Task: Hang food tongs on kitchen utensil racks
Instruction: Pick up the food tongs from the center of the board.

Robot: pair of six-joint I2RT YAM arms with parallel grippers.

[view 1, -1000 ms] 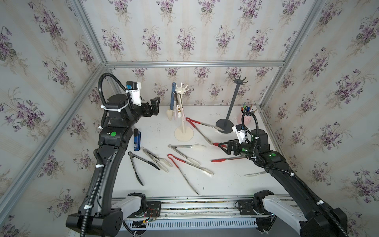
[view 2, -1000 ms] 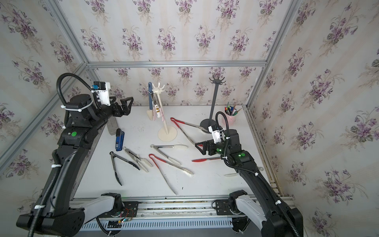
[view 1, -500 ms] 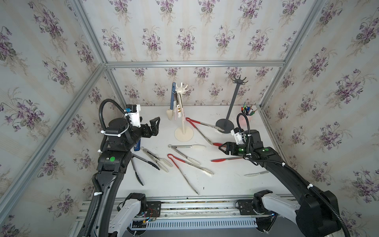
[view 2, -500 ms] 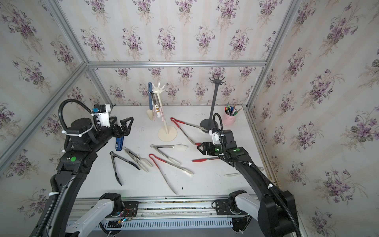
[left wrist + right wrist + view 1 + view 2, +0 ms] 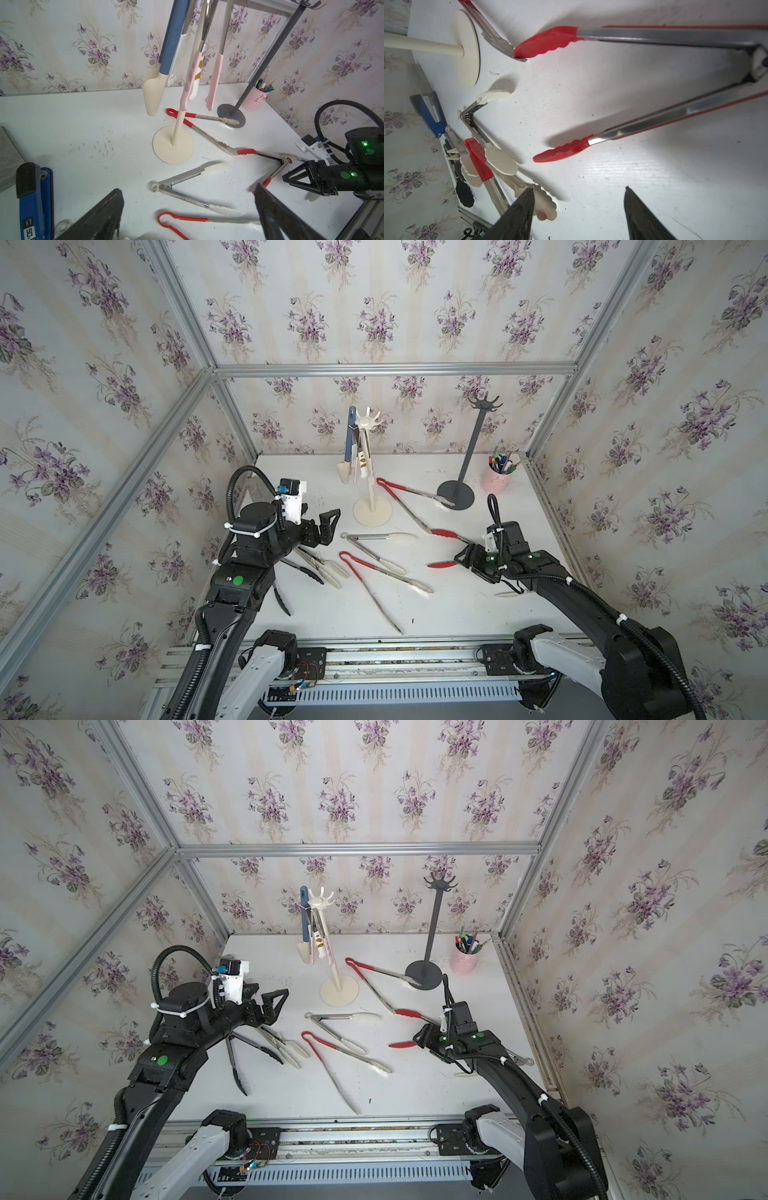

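Top views, both: I find the left gripper [image 5: 328, 526] spread wide near the left edge of the tabletop [image 5: 457, 614], holding nothing. The right gripper [image 5: 419, 1041] sits low near the right edge, at the red-tipped tongs [image 5: 409, 1014].

Left wrist view: fingers [image 5: 108, 207] stand far apart; white-tipped tongs [image 5: 166, 187] lie flat beyond them.

Right wrist view: jaws parted over bare surface; the red-tipped tongs lie flat just ahead, unpinched.

At the table [image 5: 457, 605] rear stand left rack [image 5: 382, 517] and right rack [image 5: 455, 495]. Hanging tongs [image 5: 348, 448] on left rack; pen cup [image 5: 496, 483] right of right rack. Loose tongs [image 5: 399, 536] lie before the 2.
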